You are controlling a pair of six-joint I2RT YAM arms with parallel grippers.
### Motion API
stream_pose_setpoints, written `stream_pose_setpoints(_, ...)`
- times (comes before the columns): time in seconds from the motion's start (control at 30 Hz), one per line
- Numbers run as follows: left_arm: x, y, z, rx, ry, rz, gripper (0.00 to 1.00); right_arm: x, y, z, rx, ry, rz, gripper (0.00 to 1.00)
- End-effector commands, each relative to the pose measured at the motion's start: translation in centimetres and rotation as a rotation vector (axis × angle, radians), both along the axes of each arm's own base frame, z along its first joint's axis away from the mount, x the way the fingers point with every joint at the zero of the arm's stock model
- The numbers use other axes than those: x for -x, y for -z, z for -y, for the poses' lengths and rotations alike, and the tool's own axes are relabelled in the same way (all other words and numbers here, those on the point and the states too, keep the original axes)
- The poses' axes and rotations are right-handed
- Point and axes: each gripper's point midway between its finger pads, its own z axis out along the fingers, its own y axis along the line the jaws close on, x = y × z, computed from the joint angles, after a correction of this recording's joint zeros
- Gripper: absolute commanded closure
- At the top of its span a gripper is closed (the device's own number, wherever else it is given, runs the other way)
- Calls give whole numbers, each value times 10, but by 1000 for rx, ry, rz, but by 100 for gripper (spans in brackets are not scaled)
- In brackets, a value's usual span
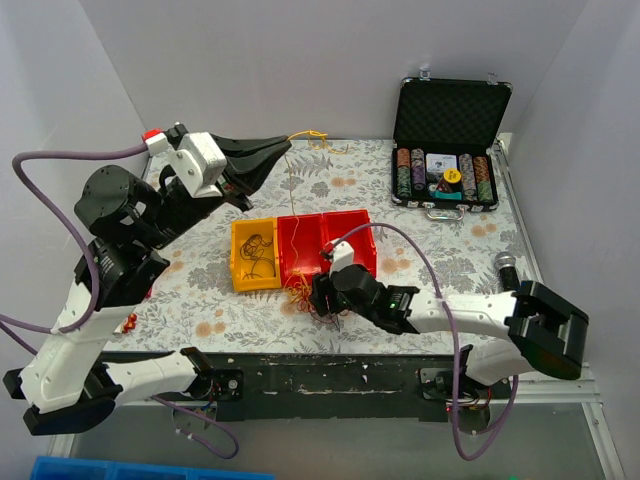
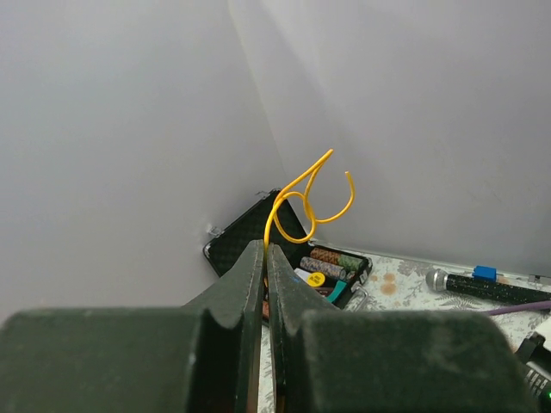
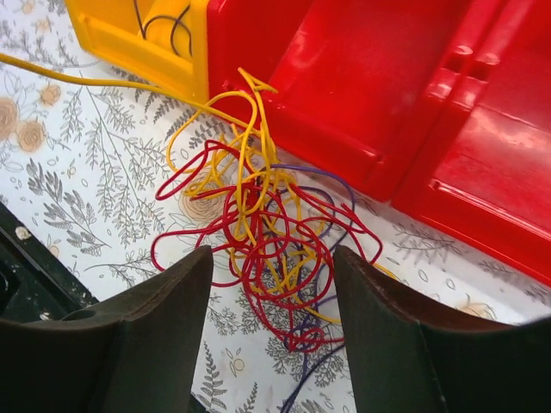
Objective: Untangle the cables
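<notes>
A table point(image 1: 500, 250) covered in a pale cloth printed with grey leaves and tan flowers fills the middle of the scene. Plain white walls close it in on three sides: a back wall point(image 1: 330, 60) behind the table, a left wall point(image 1: 50, 80) and a right wall point(image 1: 590, 100) beside it. The walls meet in a corner point(image 2: 250, 86) above the table's far edge. The table's near edge is a scuffed black panel point(image 1: 330, 372). Below the table lies a grey floor point(image 1: 350, 445), with a blue crate point(image 1: 130, 470) at its left. The light is soft and even, and shadows on the table are faint.
</notes>
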Motion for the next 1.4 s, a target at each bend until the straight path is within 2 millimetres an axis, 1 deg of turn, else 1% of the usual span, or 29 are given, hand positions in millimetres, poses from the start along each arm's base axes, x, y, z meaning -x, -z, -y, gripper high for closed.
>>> stream_pose_setpoints(0.0, 10, -22, -19, 37, -36, 56, 100, -3, -10, -36, -69, -95, -3, 39)
stream_pose_setpoints(0.03, 10, -24, -21, 37, -43, 68, 100, -3, -5, -38, -62, -99, -17, 43)
stream_pose_setpoints(0.1, 12, -28, -26, 39, -58, 90, 100, 2, 5, -38, -44, -111, -49, 57)
stream_pose_setpoints(0.17, 13, -33, -31, 46, -77, 112, 100, 6, 14, -31, -35, -105, -70, 73)
stream_pose_setpoints(0.23, 13, -39, -35, 53, -96, 141, 100, 12, 22, -22, -35, -98, -94, 92)
stream_pose_setpoints(0.27, 14, -41, -37, 55, -102, 151, 100, 15, 28, -17, -26, -91, -106, 98)
stream_pose_setpoints(0.4, 15, -57, -43, 83, -126, 202, 100, 30, 41, -3, -31, -91, -156, 99)
stream_pose_setpoints(0.5, 17, -71, -48, 106, -144, 246, 100, 42, 52, 14, -6, -75, -170, 99)
stream_pose_setpoints(0.57, 17, -80, -50, 120, -156, 277, 100, 48, 62, 29, 17, -41, -191, 99)
stream_pose_setpoints(0.7, 23, -108, -59, 166, -190, 369, 100, 63, 87, 66, 73, 35, -247, 99)
stream_pose_setpoints(0.77, 27, -126, -69, 211, -228, 428, 100, 71, 100, 85, 101, 74, -280, 99)
stream_pose_setpoints(0.87, 31, -150, -80, 270, -274, 500, 100, 83, 112, 107, 107, 130, -325, 99)
stream_pose_setpoints(0.9, 34, -158, -85, 291, -289, 526, 100, 86, 113, 111, 105, 142, -334, 99)
stream_pose_setpoints(0.97, 34, -169, -86, 311, -310, 568, 100, 93, 118, 122, 112, 169, -347, 99)
stream_pose_setpoints(1.03, 36, -181, -94, 347, -343, 607, 100, 99, 124, 132, 137, 197, -370, 99)
stream_pose_setpoints(1.17, 40, -208, -117, 449, -468, 711, 100, 109, 137, 150, 185, 269, -417, 99)
stream_pose_setpoints(1.23, 43, -219, -124, 486, -503, 747, 100, 111, 141, 156, 219, 295, -424, 99)
stream_pose_setpoints(1.27, 36, -220, -126, 498, -517, 706, 100, 112, 142, 159, 234, 302, -421, 99)
stream_pose_setpoints(1.3, 30, -216, -118, 467, -497, 672, 100, 111, 140, 158, 236, 306, -416, 99)
stream_pose_setpoints(1.37, 17, -192, -97, 373, -448, 609, 100, 108, 135, 160, 249, 331, -402, 99)
